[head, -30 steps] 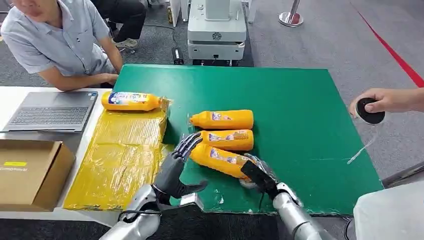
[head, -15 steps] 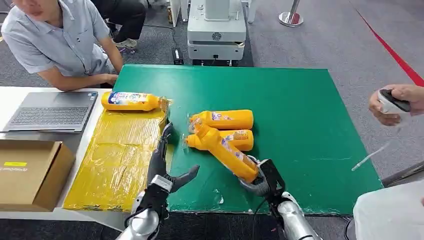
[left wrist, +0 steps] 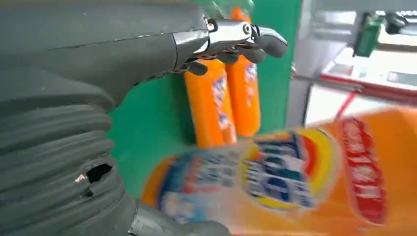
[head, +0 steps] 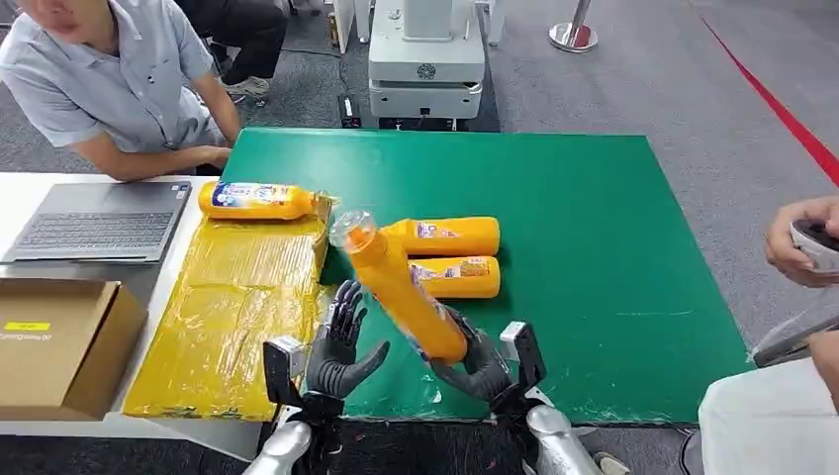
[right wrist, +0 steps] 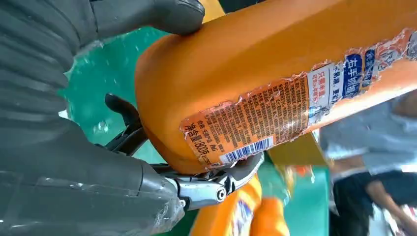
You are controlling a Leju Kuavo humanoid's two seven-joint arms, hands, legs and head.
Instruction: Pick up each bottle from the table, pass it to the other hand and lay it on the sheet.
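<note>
The right hand [head: 483,368] grips the base of an orange plastic bottle [head: 401,287], lifted off the green table [head: 594,237] and tilted with its clear cap toward the far left. Its fingers wrap the bottle's lower end, which hides the palm; the right wrist view shows a torn, peeling label with a barcode. The left hand [head: 339,348] stands just left of the bottle, fingers spread upward, holding nothing. The left wrist view shows the held bottle blurred. Two more bottles [head: 450,255] lie side by side behind it. Another bottle [head: 259,200] lies on the far edge of the crinkled, glossy yellow sheet [head: 233,317].
</note>
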